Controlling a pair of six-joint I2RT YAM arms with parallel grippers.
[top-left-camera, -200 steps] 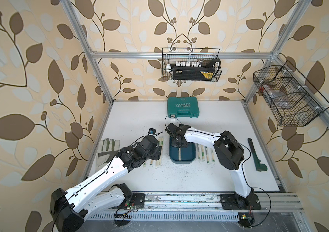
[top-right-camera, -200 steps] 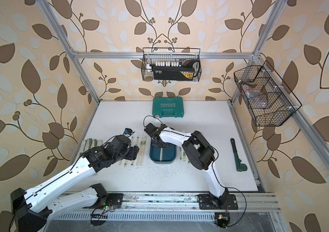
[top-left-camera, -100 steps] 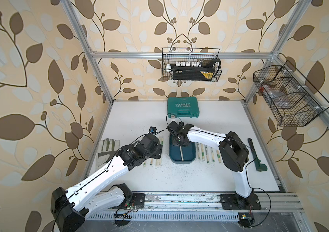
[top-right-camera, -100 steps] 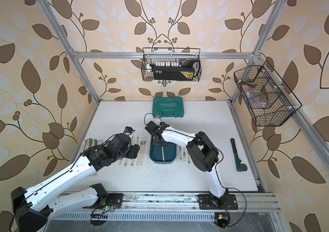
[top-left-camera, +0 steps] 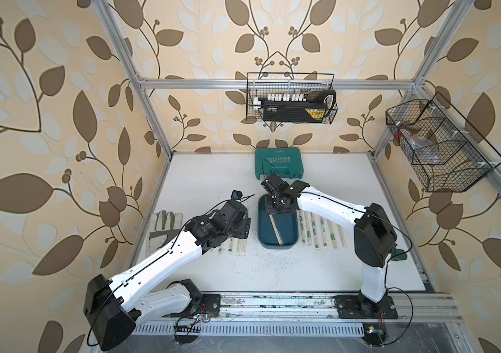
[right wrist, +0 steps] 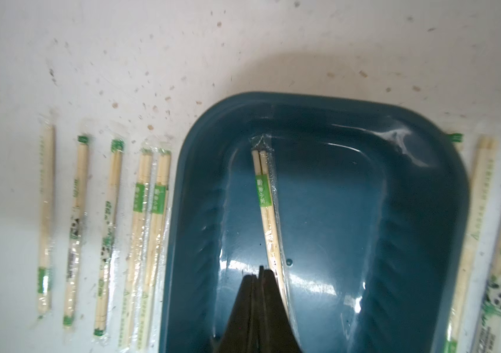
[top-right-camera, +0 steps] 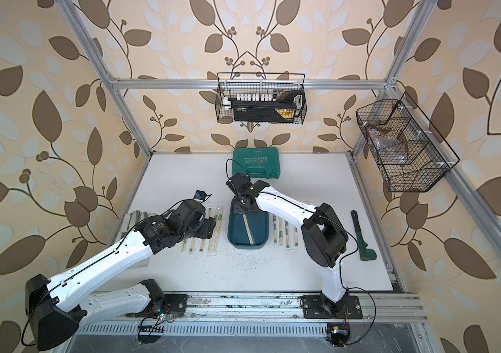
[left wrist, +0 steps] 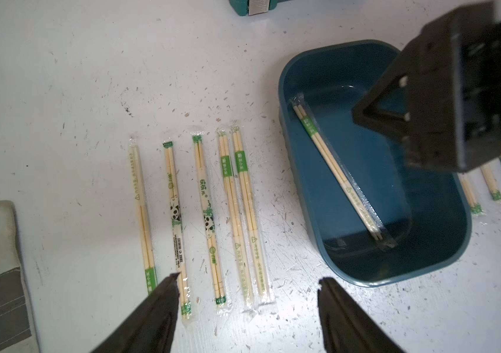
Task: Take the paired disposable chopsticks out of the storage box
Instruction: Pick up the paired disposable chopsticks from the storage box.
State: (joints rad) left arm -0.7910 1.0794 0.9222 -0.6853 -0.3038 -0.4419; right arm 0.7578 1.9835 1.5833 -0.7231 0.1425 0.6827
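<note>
The storage box (top-left-camera: 289, 227) (top-right-camera: 237, 232) is a dark teal tray at the table's middle. One wrapped pair of disposable chopsticks (top-left-camera: 276, 227) (top-right-camera: 248, 229) (left wrist: 334, 168) (right wrist: 266, 207) lies slanted on its floor. My right gripper (right wrist: 260, 270) (top-left-camera: 276, 207) is raised above the box's far end, jaws shut together, with the pair running just beside its fingers, not between them. My left gripper (left wrist: 249, 278) (top-right-camera: 208, 227) hangs open above the near ends of several wrapped pairs (left wrist: 228, 214) (top-right-camera: 212, 241) lined up on the table left of the box. Several more pairs (top-left-camera: 319, 229) (right wrist: 472, 229) lie to its right.
A green tool case (top-left-camera: 279, 163) stands behind the box. A work glove (top-left-camera: 163, 226) lies at the left edge and a green wrench (top-right-camera: 362, 238) at the right edge. Wire baskets hang on the back wall (top-left-camera: 290, 97) and the right wall (top-left-camera: 438, 146).
The right arm's elbow has swung to the right while its gripper rises over the box's far end. The left arm has barely moved.
</note>
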